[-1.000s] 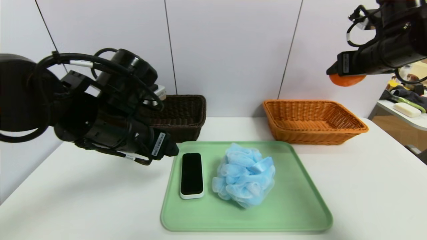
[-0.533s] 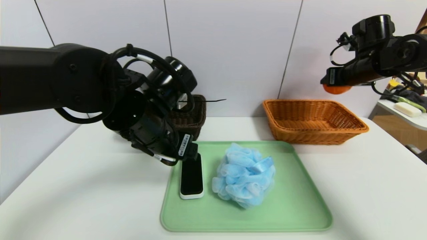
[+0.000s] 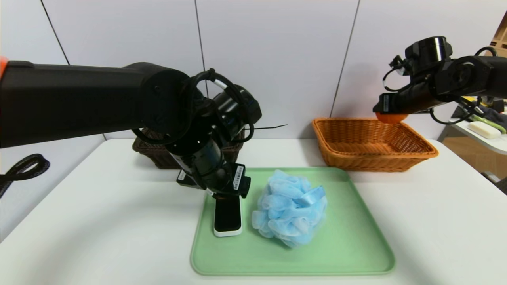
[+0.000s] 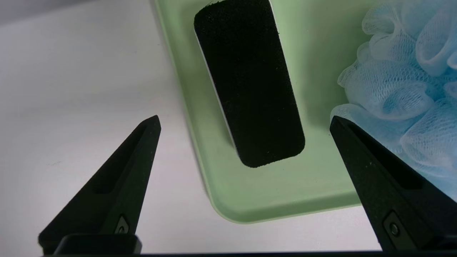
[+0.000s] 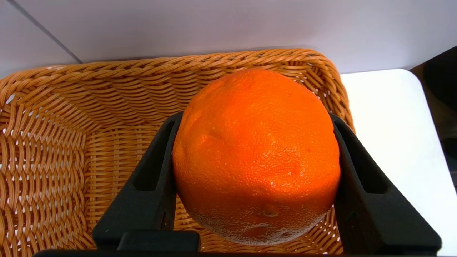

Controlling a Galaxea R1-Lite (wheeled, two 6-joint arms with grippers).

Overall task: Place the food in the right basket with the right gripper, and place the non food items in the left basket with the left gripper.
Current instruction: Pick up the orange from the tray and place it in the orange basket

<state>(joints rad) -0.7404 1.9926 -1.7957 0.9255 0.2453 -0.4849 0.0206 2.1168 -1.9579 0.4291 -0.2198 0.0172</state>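
1. Head view: at left centre, reaching over the phone-like slab [image 3: 227, 215] on the green tray [image 3: 336, 253], left gripper [image 3: 231, 190]; at upper right, above the orange-tan basket [image 3: 376, 161], right gripper [image 3: 378, 107].
2. Left wrist view: spread wide, holding nothing, slab between fingertips [image 4: 157, 125]; blue pouf at right edge.
3. Right wrist view: closed firmly on the orange [image 5: 255, 157], mid-frame.

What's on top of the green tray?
The blue mesh bath pouf and a black-faced slab with a white rim lie on the green tray. I can't see what's under the pouf, because it covers that spot.
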